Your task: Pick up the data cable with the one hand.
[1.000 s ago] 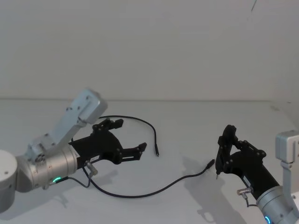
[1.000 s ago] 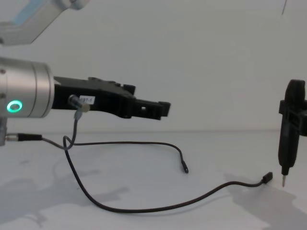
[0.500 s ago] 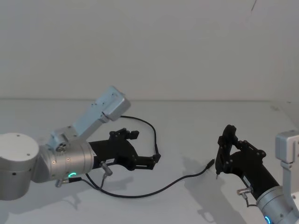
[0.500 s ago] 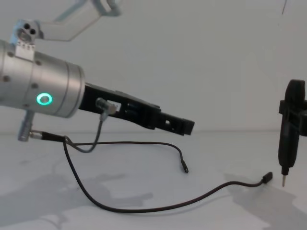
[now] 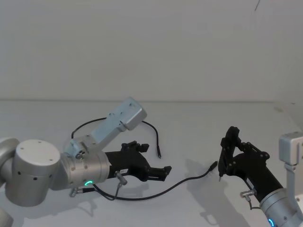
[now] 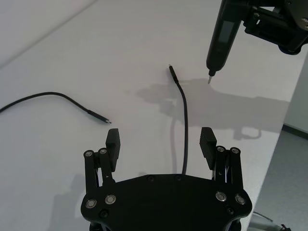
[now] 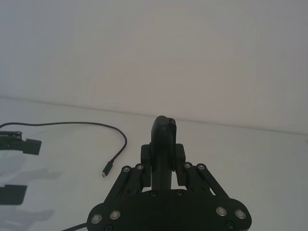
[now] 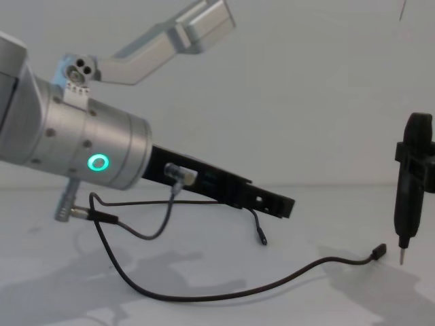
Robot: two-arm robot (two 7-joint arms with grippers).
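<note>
The data cable [image 5: 189, 179] lies loose on the white table [image 5: 199, 123], not held by anything. From one small black plug [image 5: 159, 155] near the middle it arcs toward the far side, curves left behind the left arm, then sweeps along the near side and off to the right. It ends at the second plug [image 5: 214, 165], just left of the tool tip on the right.

The left gripper [image 5: 155, 158] is stretched out low from the left and tilted down toward the table. Its thick silver cylinder shows a green ring light [image 8: 99, 162], and a short grey wire [image 8: 163, 221] loops under its wrist. Its jaws stand wide apart with nothing between the pads. In the left wrist view the left gripper [image 6: 160, 139] hangs over the cable [image 6: 184, 110], and the cord runs straight out between the two fingers [image 6: 113, 137] on the table beneath them. From the chest the fingertips of the left gripper [image 8: 282, 204] sit above the table, over the stretch of cable [image 8: 272, 282] leading to the nearer-middle plug [image 8: 262, 239], with a gap to the surface.

The right gripper [image 5: 227, 156] stays on the right side, jaws clamped on a slim black tool [image 8: 411, 183] held upright. Its pointed metal tip [image 8: 401, 257] is just above the table, close to the cable's right plug [image 8: 379, 252]
</note>
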